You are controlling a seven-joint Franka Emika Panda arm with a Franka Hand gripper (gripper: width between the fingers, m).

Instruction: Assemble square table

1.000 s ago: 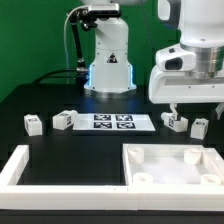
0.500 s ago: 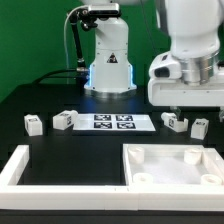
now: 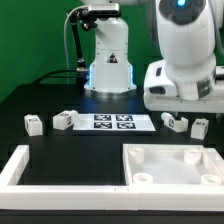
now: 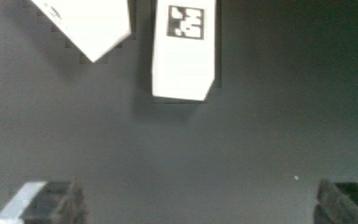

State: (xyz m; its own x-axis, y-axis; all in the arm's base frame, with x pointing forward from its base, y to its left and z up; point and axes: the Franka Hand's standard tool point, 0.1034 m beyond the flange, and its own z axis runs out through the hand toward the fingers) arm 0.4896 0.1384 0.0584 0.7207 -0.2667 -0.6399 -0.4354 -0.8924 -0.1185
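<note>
The gripper (image 4: 202,203) stands wide. In the wrist view its two dark fingertips (image 4: 48,205) sit far apart with only bare black table (image 4: 194,150) between them, and it holds nothing. Beyond the fingers lies one leg block (image 4: 185,50), its tag facing up, with open dark surface along its long sides. A second white piece (image 4: 91,25) lies just beside it, apart by a narrow dark gap. In the exterior view the arm (image 3: 185,65) fills the far part of the exterior view's right, its bulky white wrist hanging above a right-hand leg block (image 3: 177,122) and its neighbour block (image 3: 200,127). The tabletop slab (image 3: 165,160) lies flat at the near part of the exterior view's right, raised rim up and round sockets showing at its corners. Its right edge runs out of the picture. A strip of open table separates its left rim from the left one of the white frame bars (image 3: 20,165), which form a corner at the near part of the exterior view's left. The marker board (image 3: 110,122) lies in the middle. A left leg block (image 3: 63,120) is just beside its left end and an outer leg block (image 3: 33,124) lies farther left. The table is matte black. Behind it the robot base (image 3: 108,60) stands at the far middle with a blue glow, and the backdrop beyond is green.
</note>
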